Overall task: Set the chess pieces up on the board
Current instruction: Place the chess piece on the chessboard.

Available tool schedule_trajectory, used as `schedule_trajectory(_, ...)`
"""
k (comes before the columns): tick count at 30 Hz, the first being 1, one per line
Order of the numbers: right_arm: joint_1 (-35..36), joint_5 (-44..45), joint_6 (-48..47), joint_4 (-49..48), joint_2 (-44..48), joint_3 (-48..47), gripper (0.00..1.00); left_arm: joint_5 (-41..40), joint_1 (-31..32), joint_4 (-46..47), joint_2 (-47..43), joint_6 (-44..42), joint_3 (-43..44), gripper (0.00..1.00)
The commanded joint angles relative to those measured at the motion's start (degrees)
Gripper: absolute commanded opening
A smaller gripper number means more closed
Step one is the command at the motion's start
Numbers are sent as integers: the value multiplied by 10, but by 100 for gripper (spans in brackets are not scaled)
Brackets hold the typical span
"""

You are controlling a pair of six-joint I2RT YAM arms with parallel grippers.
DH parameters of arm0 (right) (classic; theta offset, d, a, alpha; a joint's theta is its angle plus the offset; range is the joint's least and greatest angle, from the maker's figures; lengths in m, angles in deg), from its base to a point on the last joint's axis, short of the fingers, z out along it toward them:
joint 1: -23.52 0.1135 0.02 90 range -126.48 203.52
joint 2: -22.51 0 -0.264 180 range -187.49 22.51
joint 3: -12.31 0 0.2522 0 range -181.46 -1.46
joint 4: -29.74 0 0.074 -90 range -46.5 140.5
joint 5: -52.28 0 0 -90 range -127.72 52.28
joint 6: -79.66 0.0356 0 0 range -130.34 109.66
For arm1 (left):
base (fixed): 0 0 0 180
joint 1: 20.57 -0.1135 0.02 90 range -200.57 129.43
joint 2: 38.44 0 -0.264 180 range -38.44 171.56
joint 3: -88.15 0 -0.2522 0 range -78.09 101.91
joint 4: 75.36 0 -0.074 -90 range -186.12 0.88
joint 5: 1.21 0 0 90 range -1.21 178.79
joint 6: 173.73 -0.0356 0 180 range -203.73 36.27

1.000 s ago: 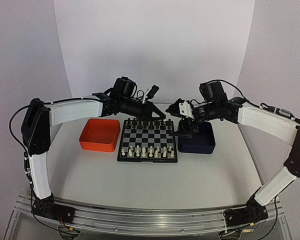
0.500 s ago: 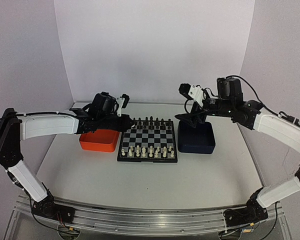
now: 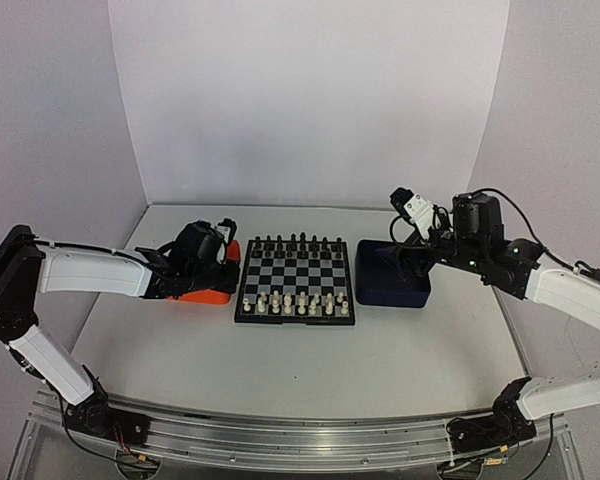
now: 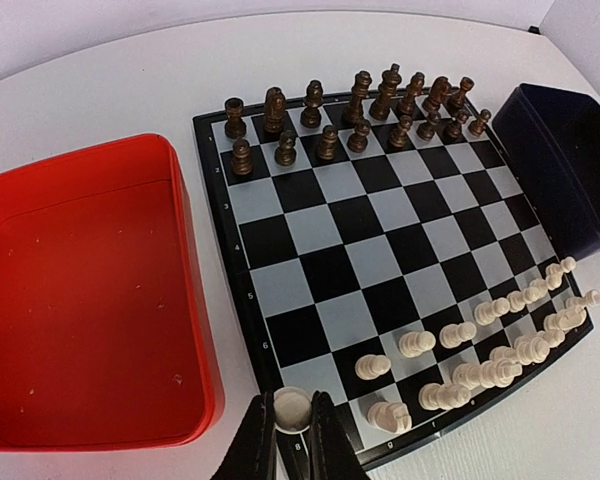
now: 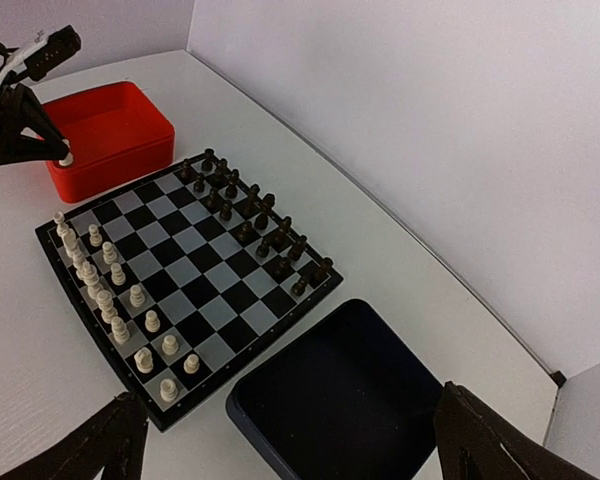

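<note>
Closest to the arm bases, the white table (image 3: 300, 365) lies in front of the board (image 4: 311, 229), which sits at mid-table. The chess pieces (image 4: 500, 340) fill the board's two near rows, packed close side by side.

At the board's near-left corner the left gripper (image 4: 292, 425) is clamped on one more cream-white piece (image 4: 291, 404), its round top showing between the two fingers. In the left wrist view this piece lines up with the black border at that corner. It is held up clear of the board. The nearest standing white pieces are just to its right. The wall of the orange tray (image 4: 80, 300) rises just to its left, so the fingers sit between tray and pieces.

The orange tray lies against the board's left side. The dark blue tray (image 5: 335, 400) lies just beside the board's right side.

The right gripper (image 5: 290, 400) hangs over the blue tray with its fingers (image 5: 120, 425) spread wide apart and nothing between them, off the board to the right.

The middle rows of the board are bare squares. The black pieces (image 4: 355, 110) stand upright in the two far rows, well apart from the white ones. Behind everything stands the white back wall (image 3: 300, 100).
</note>
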Motion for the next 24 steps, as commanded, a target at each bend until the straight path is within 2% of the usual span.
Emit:
schedule_trajectory(1,0,45,40,-18,37,26,98,-21,8,53,-7,15,-11,0)
schedule_trajectory(9,0,69,58,-6,77,64,98,-16,16,95,28,38,-22,0)
schedule_trajectory(24,0,73,58,7,92,74,98,-30,33,101,80,67,-21,0)
